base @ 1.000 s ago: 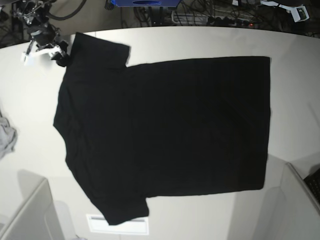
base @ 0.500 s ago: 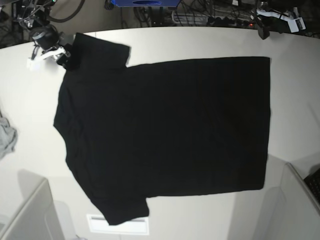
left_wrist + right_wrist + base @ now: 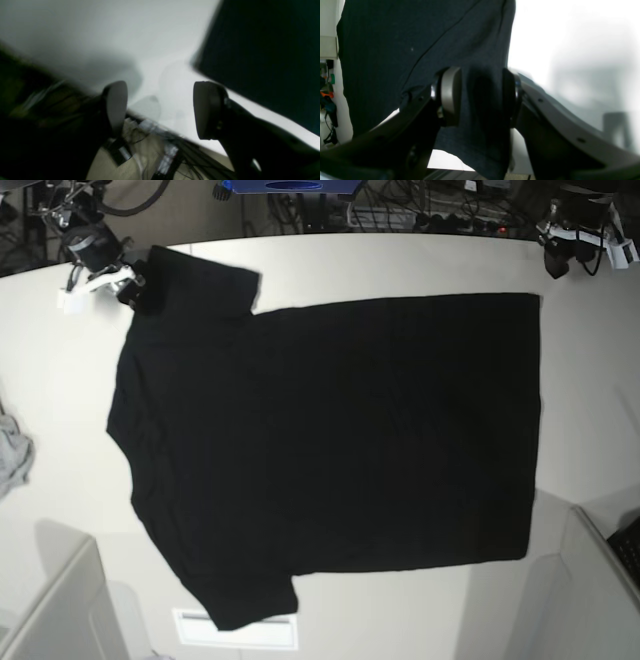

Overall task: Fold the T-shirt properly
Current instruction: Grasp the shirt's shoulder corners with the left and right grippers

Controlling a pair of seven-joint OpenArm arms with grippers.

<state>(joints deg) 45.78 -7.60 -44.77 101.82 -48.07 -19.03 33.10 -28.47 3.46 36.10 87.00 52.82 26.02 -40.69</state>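
The black T-shirt [image 3: 330,445] lies spread flat, plain side up, over the middle of the pale surface [image 3: 400,265], its hem toward the right of the base view and its sleeves toward the left, one at the upper left and one at the bottom of the frame. The right pincer [image 3: 480,97] sits at the upper left of the base view with its two round pads [image 3: 450,92] standing apart and that upper sleeve lying flat below them; neither pad presses the cloth. The left pincer [image 3: 160,110] is at the upper right of the base view, near the shirt's hem corner, its pads wide apart over bare surface with nothing held. A small light-grey cloth [image 3: 12,455] lies at the left edge
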